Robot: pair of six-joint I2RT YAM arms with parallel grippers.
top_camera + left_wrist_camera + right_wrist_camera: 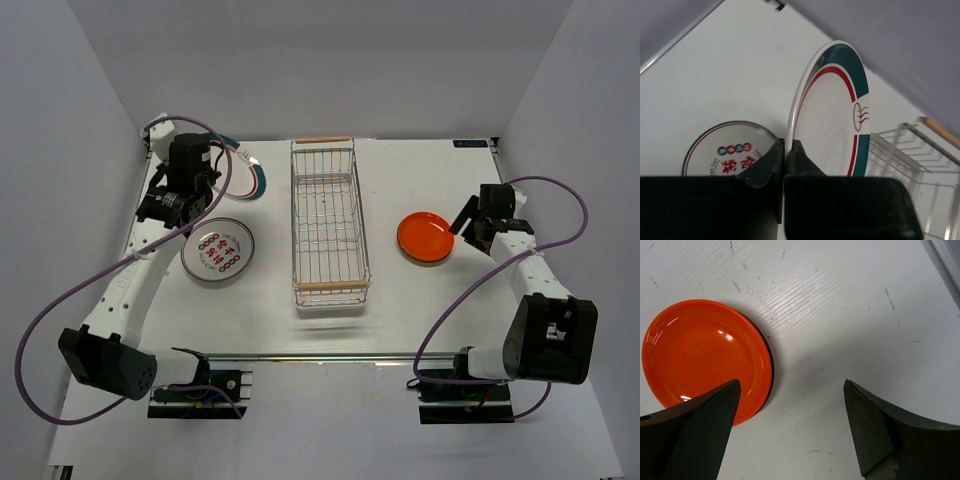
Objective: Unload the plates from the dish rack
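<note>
The table carries the dish rack lengthwise at its centre, and from above the wire basket looks empty, no plate standing in it that I can see. Taking the rack as the middle of the clock, the white plate with red marks lies flat on the table at about 9 o'clock, and the orange-red plate lies flat at 3 o'clock. The teal-rimmed plate is up at about 10 o'clock, held on edge with its rim pinched in the left claw, which is clamped tight on it. The right claw hangs just beside the orange-red plate, spread wide and holding nothing. I'd judge the unloading nearly finished: only the teal-rimmed plate is left to set down
</note>
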